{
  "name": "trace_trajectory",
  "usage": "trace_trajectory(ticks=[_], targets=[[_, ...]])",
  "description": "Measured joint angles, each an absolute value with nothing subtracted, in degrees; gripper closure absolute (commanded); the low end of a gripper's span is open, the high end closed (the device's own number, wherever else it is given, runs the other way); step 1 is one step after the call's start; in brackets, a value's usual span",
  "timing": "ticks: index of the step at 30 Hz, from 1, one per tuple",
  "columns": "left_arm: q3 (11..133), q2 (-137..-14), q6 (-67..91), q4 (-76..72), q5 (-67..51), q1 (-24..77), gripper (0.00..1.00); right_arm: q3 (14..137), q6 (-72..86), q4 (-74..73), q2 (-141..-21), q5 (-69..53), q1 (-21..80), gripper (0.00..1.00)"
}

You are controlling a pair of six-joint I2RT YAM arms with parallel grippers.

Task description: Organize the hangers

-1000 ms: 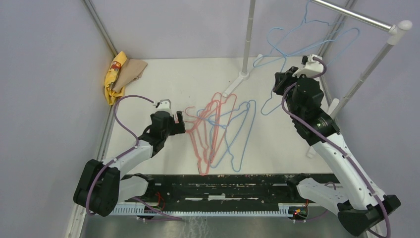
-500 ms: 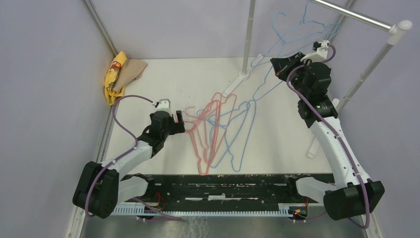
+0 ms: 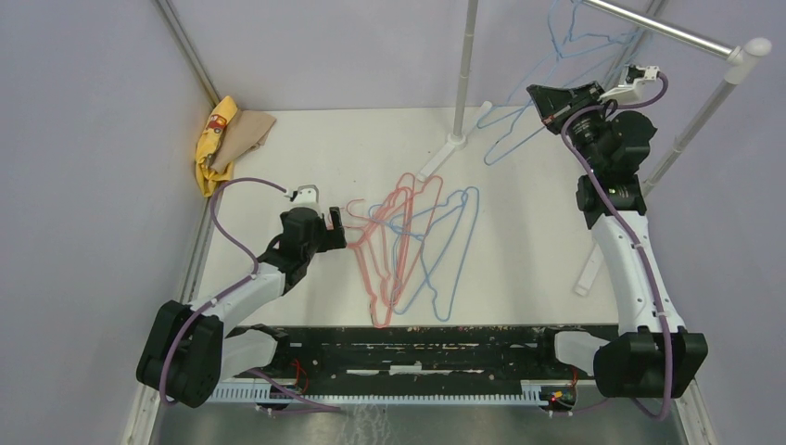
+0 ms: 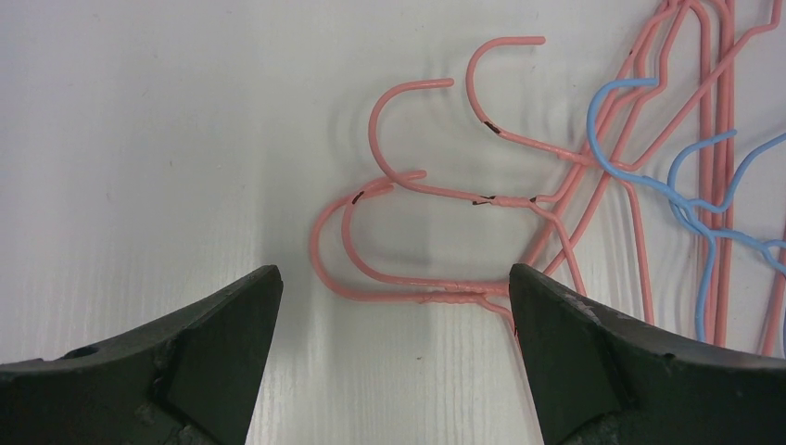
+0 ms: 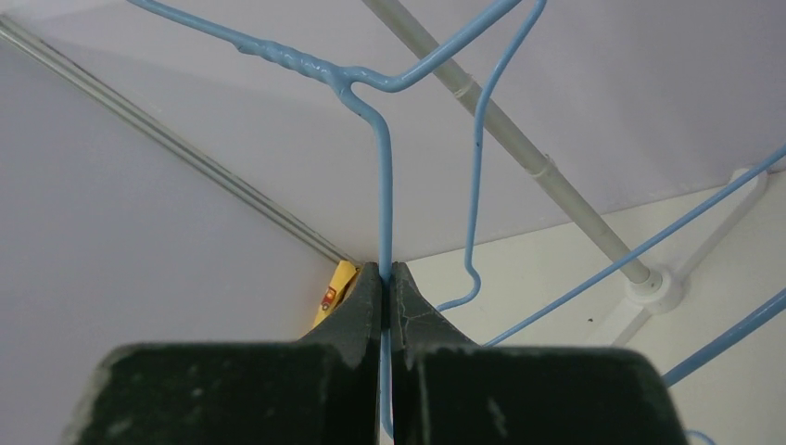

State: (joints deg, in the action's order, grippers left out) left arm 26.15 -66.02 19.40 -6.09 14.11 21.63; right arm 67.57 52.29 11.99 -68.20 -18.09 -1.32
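Hanger (image 5: 386,185), blue: raised higher, pinched in right jaws; left jaws: wide, empty

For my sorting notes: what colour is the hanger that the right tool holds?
Light blue. The hanger shows best in the right wrist view.

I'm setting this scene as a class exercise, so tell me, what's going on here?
Two robot arms are sorting wire hangers. The right gripper is shut on a light blue hanger, held up in the air near the rack rail. The left gripper hangs open just above the table, beside the hooks of the pink hangers. These lie with blue ones in a pile on the table, not yet hung.
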Motion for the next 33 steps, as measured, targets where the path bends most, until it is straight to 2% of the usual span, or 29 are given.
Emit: trace_trajectory(ticks=[11, 19, 33], targets=[[26.15, -66.08, 19.4, -6.09, 14.09, 21.63, 0.01, 67.57, 55.29, 14.92, -68.47, -20.56, -7.31, 0.99], [26.15, -67.13, 19.4, -6.09, 14.09, 21.63, 0.01, 67.85, 58.33, 17.65, -73.43, -20.93, -12.36, 0.99], [26.2, -68.55, 19.4, -6.15, 14.11, 21.63, 0.01, 74.76, 57.52, 16.8, -82.39, -25.02, -10.83, 0.99]])
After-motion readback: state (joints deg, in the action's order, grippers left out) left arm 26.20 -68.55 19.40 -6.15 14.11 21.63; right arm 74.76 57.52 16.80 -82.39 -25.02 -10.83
